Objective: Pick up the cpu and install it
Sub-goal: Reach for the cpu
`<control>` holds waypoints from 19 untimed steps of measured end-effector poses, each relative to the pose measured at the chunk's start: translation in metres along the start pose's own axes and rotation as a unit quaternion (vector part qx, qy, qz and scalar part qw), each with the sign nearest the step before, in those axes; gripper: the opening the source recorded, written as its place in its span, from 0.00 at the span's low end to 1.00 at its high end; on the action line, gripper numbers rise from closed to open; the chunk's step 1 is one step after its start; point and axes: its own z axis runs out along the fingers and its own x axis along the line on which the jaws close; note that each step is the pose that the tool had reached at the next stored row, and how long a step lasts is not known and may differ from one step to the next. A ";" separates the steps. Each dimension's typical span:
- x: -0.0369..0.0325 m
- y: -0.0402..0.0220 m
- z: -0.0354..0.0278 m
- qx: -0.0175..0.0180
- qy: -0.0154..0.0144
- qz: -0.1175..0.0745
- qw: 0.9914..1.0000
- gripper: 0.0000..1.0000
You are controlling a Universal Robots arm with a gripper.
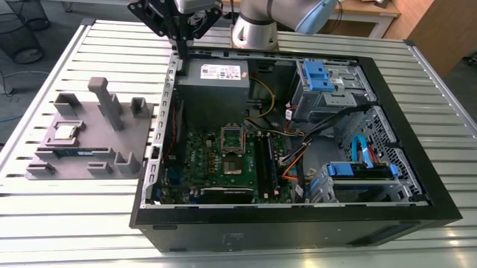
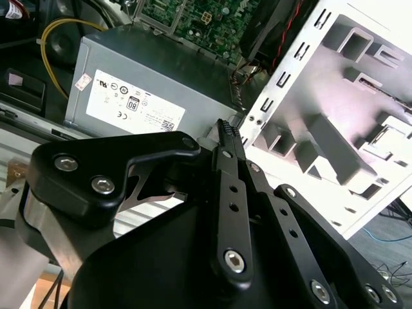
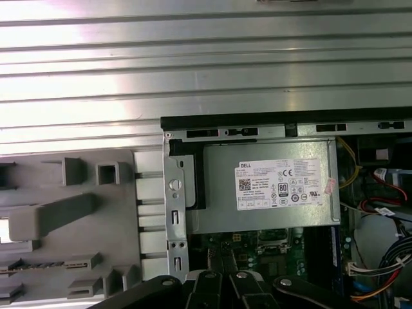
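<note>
Hovering my claw (image 1: 180, 42) (pinched narrow, empty) over the case (image 1: 298, 223) rim; cpu (image 1: 66, 132) sits well apart on its grey holder (image 1: 93, 131); I reckon an off-centre grab could tilt it.

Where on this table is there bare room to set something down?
In the exterior view, bare table slats lie below the grey fixture and above it, left of the computer case. Crowded: the fixture's top and the case's cabled interior.
</note>
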 end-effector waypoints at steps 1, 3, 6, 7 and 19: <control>0.0009 -0.0001 0.0000 0.000 0.000 0.000 1.000 0.11; 0.0027 -0.0002 -0.0001 0.000 -0.001 0.000 1.000 0.11; 0.0056 -0.0004 -0.0002 0.000 -0.003 0.000 1.000 0.11; 0.0068 -0.0005 -0.0003 0.000 -0.004 0.000 1.000 0.11; 0.0193 -0.0014 -0.0008 -0.001 -0.011 0.000 1.000 0.11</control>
